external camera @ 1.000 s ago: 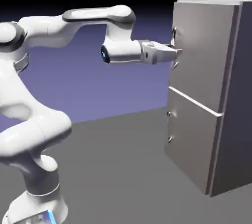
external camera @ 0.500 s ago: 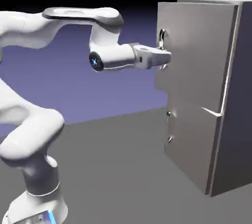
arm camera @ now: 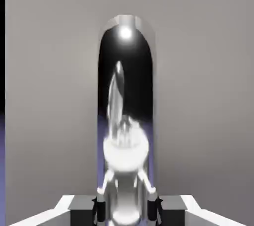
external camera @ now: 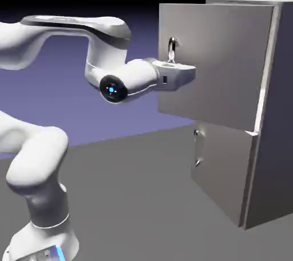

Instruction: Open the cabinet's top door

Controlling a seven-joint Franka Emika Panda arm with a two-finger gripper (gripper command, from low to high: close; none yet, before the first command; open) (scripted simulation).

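The tall grey cabinet [external camera: 276,111] stands at the exterior view's right. Its top door [external camera: 223,65] is swung partly out from the cabinet's front, hinged on the right. My gripper [external camera: 189,73] is shut on the top door's slim silver handle [external camera: 171,48] near the door's left edge. In the hand view the shiny handle [arm camera: 126,96] runs up the middle between my gripper [arm camera: 126,211] and the grey door panel [arm camera: 49,96] fills the rest. The dark fingertips [arm camera: 100,209] press against the bar's sides.
Below the top door, the shorter lower door [external camera: 220,168] with its small handle [external camera: 196,148] stays flush with the cabinet. The grey floor [external camera: 131,197] stretches in front. My arm's elbow and forearm [external camera: 74,28] reach in from the left.
My gripper closed on the handle and drew back to the left. The top door has swung out from the cabinet with it, and the forearm has rotated.
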